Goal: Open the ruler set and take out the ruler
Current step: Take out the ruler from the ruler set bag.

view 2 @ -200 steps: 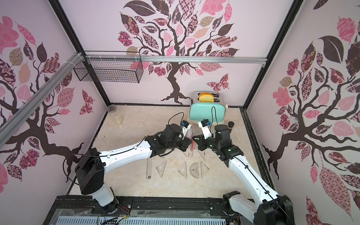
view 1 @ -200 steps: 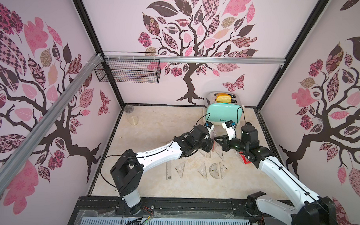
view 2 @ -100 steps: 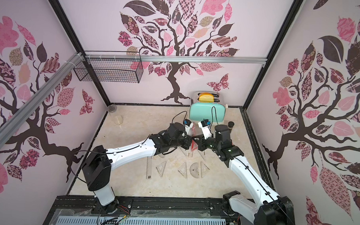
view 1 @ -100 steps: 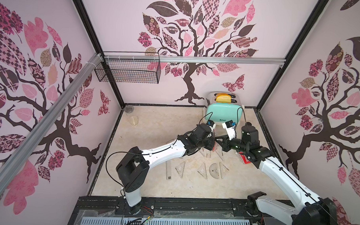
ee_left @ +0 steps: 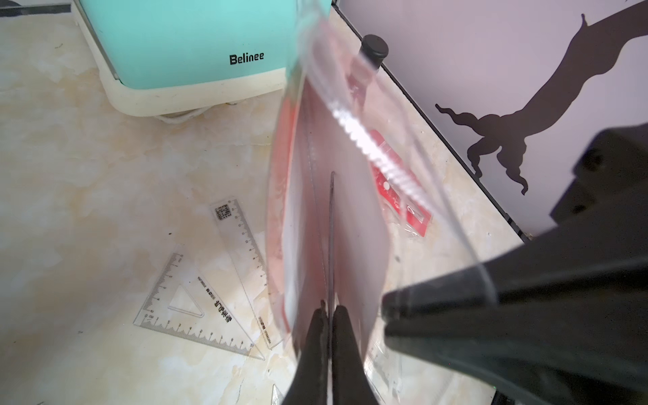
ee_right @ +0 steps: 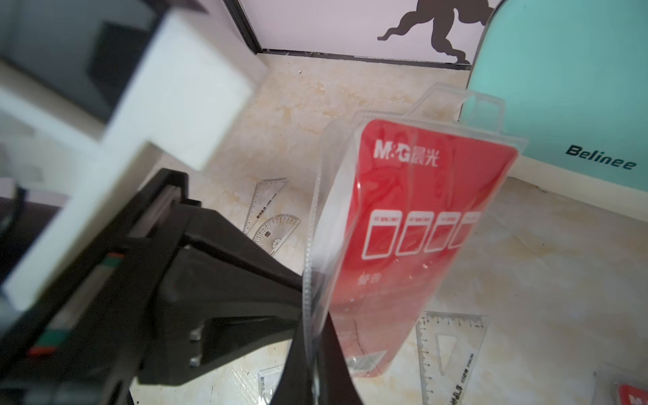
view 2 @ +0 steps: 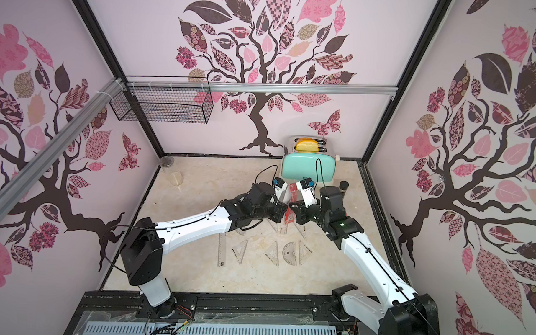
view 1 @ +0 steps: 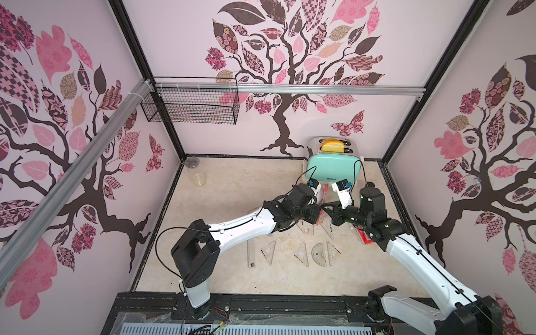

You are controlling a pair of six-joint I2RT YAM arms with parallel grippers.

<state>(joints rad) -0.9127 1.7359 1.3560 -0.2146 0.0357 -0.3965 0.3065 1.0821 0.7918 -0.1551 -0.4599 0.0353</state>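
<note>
Ruler set: the ruler set (ee_right: 420, 224), a clear plastic pouch with a red card inside, hangs upright in the air between the two arms, just in front of the toaster and above the loose rulers.
Writing on it: white "M&G" followed by two Chinese characters at the top of the card. Below that is a row of four white-outlined boxes, and the smaller print under them is too blurred to read.
Left gripper: the left gripper (ee_left: 329, 315) has its black fingertips pressed together on a thin edge at the pouch's near end. I cannot tell whether that edge is pouch wall or a ruler.
Right gripper: the right gripper (ee_right: 317, 331) is pinched tight on the pouch's clear ribbed seam.
Loose on the marble-look tabletop (view 1: 228, 203): one clear straight ruler (view 1: 251, 252), one clear half-round protractor (view 1: 319, 253) and three clear set squares (view 1: 269, 251) in one row. More set squares lie partly hidden under the arms.
Second pack: one red pack (view 1: 365, 237) lies flat beside the right arm.
Toaster: one mint-green toaster (view 1: 332, 169) with a cream base, "Belinee" printed on its side, and one yellow slice (view 1: 332, 145) in its slot.
Near the toaster: one small black-capped bottle (view 2: 343, 186).
Back wall: one black wire basket (view 1: 190, 105).
</note>
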